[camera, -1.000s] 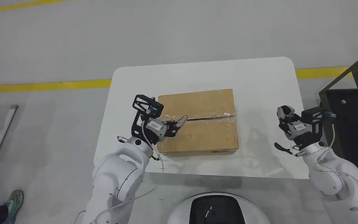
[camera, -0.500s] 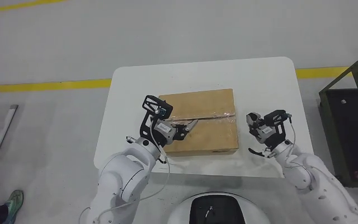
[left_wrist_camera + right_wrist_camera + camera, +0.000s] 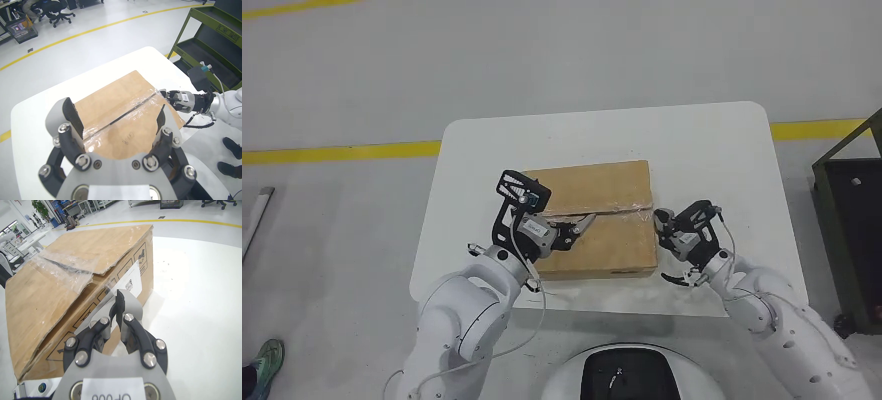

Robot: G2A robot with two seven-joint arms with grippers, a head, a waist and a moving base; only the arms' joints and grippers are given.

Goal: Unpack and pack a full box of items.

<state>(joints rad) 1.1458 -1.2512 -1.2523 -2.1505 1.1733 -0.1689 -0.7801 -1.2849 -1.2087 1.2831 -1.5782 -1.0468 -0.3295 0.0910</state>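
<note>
White table on a pale floor with a yellow line carries the cardboard box at its middle, with the flaps down and clear tape along the seam, crumpled and torn at the right end. Most of the change is on the right. A second ago the right gripper had its fingers just inside the table's right edge, well apart from the box; now it sits just beside the box's right wall, under the end of the seam. Its fingertips are pressed together with nothing between them and point at the wall by a white label; I cannot tell whether they touch it. The box's right edge appears to lie a little further toward the left arm than before, so it may have been nudged. The left gripper has edged in over the near left part of the lid and then held, its fingers spread wide and empty above the seam. By my reading, unpacking has barely begun: both arms are now placed to work the taped flaps open, and the box may slide if pushed from one side only
</note>
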